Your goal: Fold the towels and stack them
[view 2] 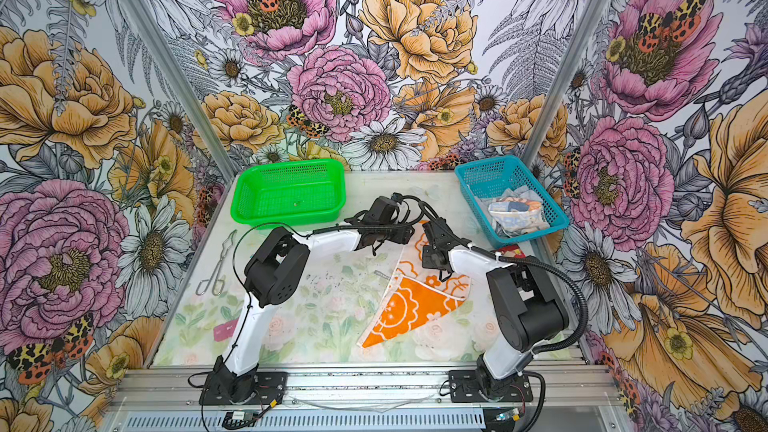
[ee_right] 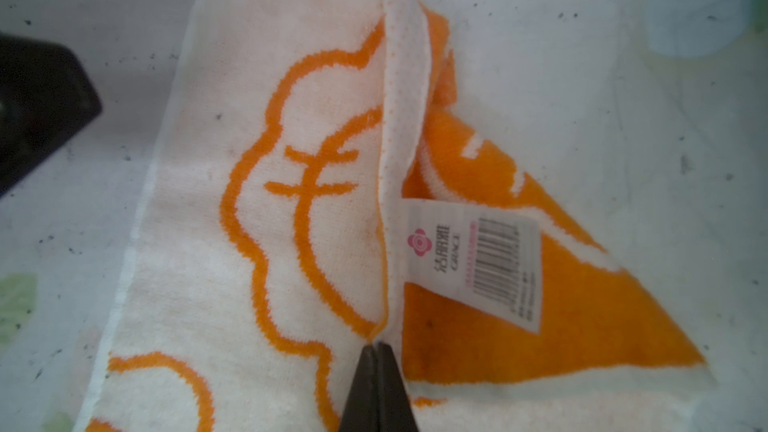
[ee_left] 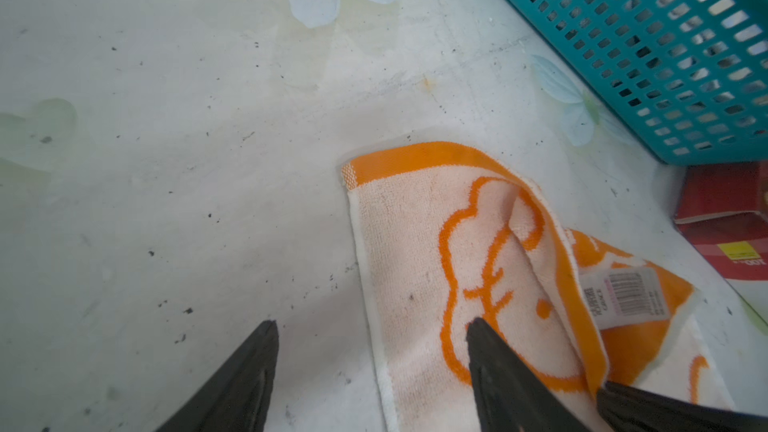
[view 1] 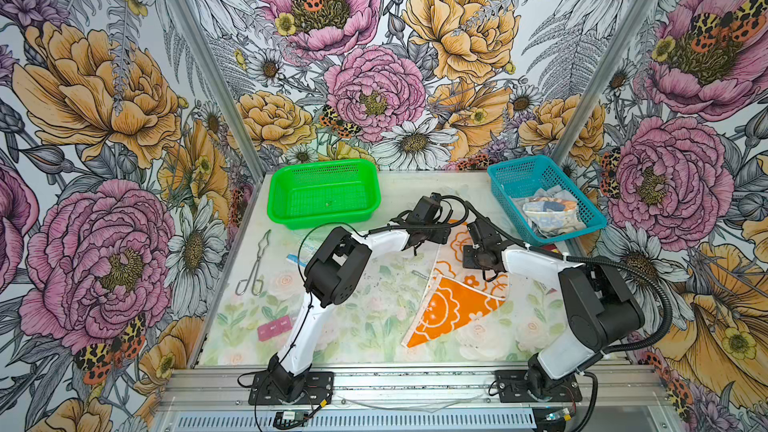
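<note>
Lying at the near side of the table [view 1: 365,351], the orange towel [view 1: 451,309] is entered first. It is one cloth, half turned over. Its long axis runs from a pointed orange corner at the near side away to the far end, where both tools are placed.

- Right tool [ee_right: 376,351]: pressed together at the turned-over hem, beside the barcode label [ee_right: 490,259]. Whether cloth is caught between the tips cannot be told.
- Left tool [ee_left: 370,322]: spread, with one finger [ee_left: 498,367] over the pale face and the other over bare table, so the towel's side edge is straddled.

The far short edge is judged to be what the next fold turns on. It is found just ahead of the left tool, while the labelled fold is nearer the right arm.

Farther back:
- Teal basket [view 1: 505,184], with the remaining towels [view 1: 548,211] crumpled inside, unfolded.
- Green basket [view 1: 324,220].
</note>
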Controlling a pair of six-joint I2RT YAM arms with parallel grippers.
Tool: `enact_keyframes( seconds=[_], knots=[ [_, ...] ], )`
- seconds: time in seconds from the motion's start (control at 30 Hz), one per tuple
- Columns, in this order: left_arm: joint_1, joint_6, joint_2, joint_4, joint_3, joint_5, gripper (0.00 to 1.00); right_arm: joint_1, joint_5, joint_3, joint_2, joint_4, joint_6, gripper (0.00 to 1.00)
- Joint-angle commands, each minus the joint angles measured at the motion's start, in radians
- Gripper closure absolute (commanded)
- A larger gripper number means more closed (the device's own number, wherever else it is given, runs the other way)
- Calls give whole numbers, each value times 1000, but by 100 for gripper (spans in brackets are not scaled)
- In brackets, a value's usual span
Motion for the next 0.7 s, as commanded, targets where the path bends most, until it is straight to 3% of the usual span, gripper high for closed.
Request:
enact_keyframes(
  seconds=[0.0,0.23,0.5,0.67],
  knots=[
    [-14,43,47,11,63,-48,27,-6,22,9,-72,-16,-26,100],
    [-15,53,167,-31,201,-63,27,-13,33,13,-175,-81,-55,100],
    [-28,57,285,-119,374,-78,29,-33,14,19,-180,-99,-77,100],
    [-32,68,335,-196,457,-74,42,-36,10,21,-194,-101,-83,100]
  ],
)
